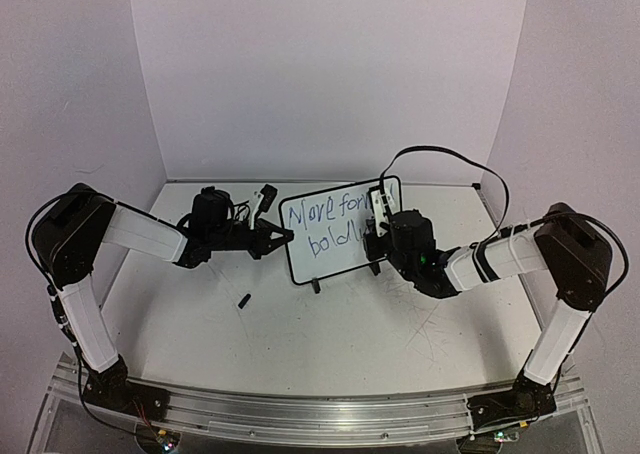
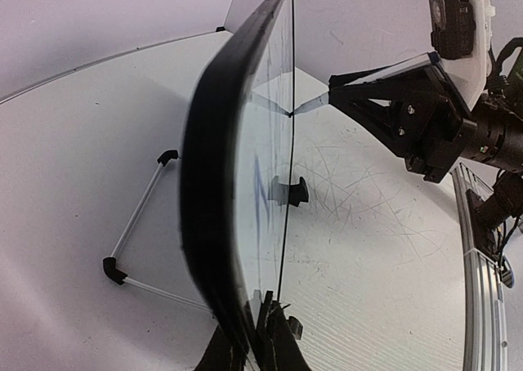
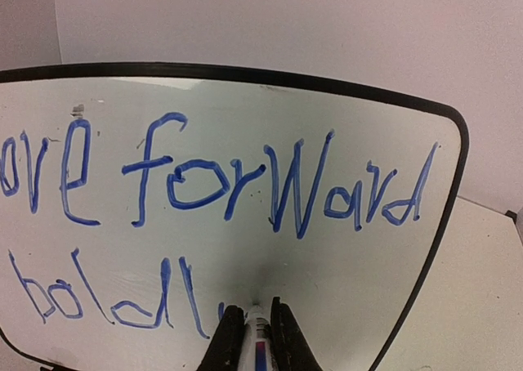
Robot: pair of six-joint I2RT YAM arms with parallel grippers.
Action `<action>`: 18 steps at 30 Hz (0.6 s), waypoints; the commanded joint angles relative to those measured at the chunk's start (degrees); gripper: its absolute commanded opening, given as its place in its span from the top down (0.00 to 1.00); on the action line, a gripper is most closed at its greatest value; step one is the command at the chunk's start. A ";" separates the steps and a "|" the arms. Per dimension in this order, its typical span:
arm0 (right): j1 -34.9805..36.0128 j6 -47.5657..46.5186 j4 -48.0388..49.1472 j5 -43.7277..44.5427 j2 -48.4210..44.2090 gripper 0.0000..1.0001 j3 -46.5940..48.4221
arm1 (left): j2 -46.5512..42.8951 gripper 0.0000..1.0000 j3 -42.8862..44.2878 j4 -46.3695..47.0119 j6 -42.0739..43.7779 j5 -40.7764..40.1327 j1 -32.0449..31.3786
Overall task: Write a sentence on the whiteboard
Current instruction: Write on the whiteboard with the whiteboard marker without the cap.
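Observation:
The whiteboard (image 1: 345,262) stands upright mid-table on its black feet. The sentence (image 1: 325,214) is in blue marker: "Move forward" above "boldl", with a short blue stroke begun after the last letter (image 3: 245,183). My left gripper (image 1: 283,236) is shut on the whiteboard's left edge, its jaws (image 2: 261,338) clamping the black frame. My right gripper (image 1: 375,236) is shut on a white marker (image 3: 256,330). The marker's tip touches the board (image 3: 343,257) just right of "boldl". In the left wrist view the marker tip (image 2: 309,104) meets the whiteboard (image 2: 265,167).
A small black cap-like piece (image 1: 243,300) lies on the scuffed tabletop in front of the board. The wire stand (image 2: 139,224) props the board from behind. A black cable (image 1: 440,154) loops over the right arm. An aluminium rail (image 1: 320,409) runs along the near edge.

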 commanded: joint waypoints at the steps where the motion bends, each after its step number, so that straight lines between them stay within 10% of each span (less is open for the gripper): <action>1: -0.57 0.27 2.60 0.17 -1.50 1.00 2.05 | 1.63 1.00 0.55 -4.79 5.38 -7.66 0.98; 18: -0.54 5.50 1.70 -1.21 -0.05 1.00 -2.13 | 1.72 1.00 0.64 -4.85 5.38 -7.65 0.97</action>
